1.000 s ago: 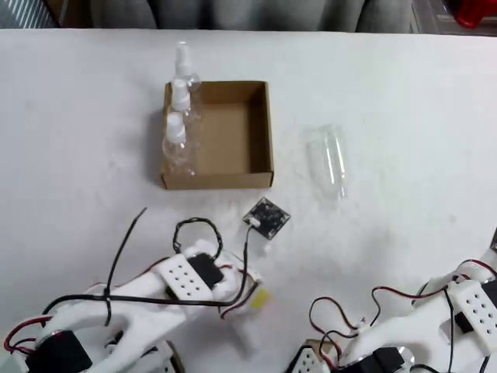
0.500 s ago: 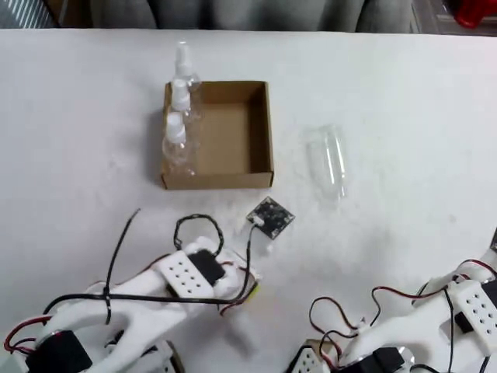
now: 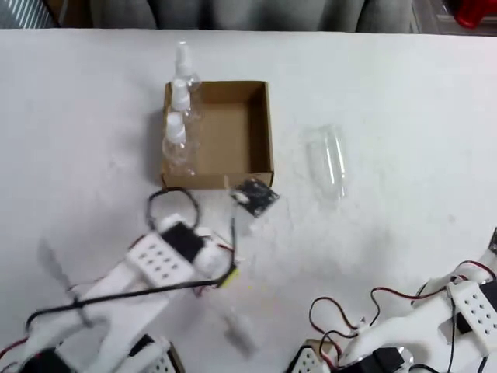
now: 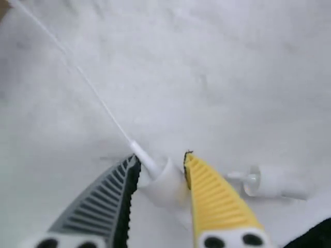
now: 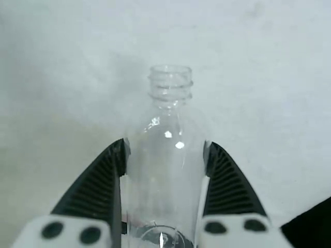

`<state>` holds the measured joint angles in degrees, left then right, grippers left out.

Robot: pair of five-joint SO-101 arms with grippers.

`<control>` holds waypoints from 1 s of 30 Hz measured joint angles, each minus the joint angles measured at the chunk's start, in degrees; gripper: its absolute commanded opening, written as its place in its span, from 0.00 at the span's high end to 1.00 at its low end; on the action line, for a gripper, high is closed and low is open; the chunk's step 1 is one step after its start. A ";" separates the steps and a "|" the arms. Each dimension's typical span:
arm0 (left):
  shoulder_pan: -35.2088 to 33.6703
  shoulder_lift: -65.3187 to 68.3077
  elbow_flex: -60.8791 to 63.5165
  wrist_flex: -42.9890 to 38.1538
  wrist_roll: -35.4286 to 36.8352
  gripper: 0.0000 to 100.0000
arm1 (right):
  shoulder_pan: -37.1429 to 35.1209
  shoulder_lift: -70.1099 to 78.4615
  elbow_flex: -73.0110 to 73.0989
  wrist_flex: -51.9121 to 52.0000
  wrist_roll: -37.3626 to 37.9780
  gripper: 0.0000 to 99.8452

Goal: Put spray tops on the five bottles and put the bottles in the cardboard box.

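Observation:
My left gripper is shut on a white spray top, whose thin dip tube sticks out ahead over the table. In the high view this gripper is just in front of the cardboard box. Three bottles with spray tops stand along the box's left side. My right gripper is shut on a clear bottle with a bare threaded neck. Another clear bottle lies on its side to the right of the box.
A second loose spray top lies on the white table beside my left gripper. The right arm sits at the table's near right corner. The box's right half is bare cardboard.
The left arm has swung left and toward the box with the spray top in its gripper. The right arm has kept still.

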<state>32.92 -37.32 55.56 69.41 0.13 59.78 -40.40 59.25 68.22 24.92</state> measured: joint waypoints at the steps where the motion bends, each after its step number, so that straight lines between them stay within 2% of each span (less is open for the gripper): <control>1: -1.41 -3.16 1.14 0.44 -0.70 0.98 | 0.00 0.00 0.00 -0.18 0.00 0.98; 5: -9.76 -16.88 5.71 3.08 -3.34 0.98 | 0.00 0.00 0.00 -0.18 0.00 0.98; 9: -21.89 -27.52 6.68 4.92 -7.74 0.98 | -1.32 0.00 0.00 -0.18 0.00 0.98; 14: -39.47 -30.33 6.95 2.81 -9.32 0.98 | -1.32 0.00 0.00 -0.18 0.00 0.98; 18: -48.53 -30.68 10.90 -2.64 -7.91 0.98 | -1.32 0.00 0.00 -0.18 0.00 0.98; 21: -51.34 -30.68 12.84 -5.36 -5.63 0.98 | -1.32 0.00 0.00 -0.18 0.00 0.98; 30: -53.71 -30.68 13.63 -12.92 3.08 0.98 | -1.32 0.00 0.00 -0.18 0.00 0.98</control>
<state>-20.79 -68.00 69.19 56.48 3.21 58.46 -40.40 59.25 68.04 24.92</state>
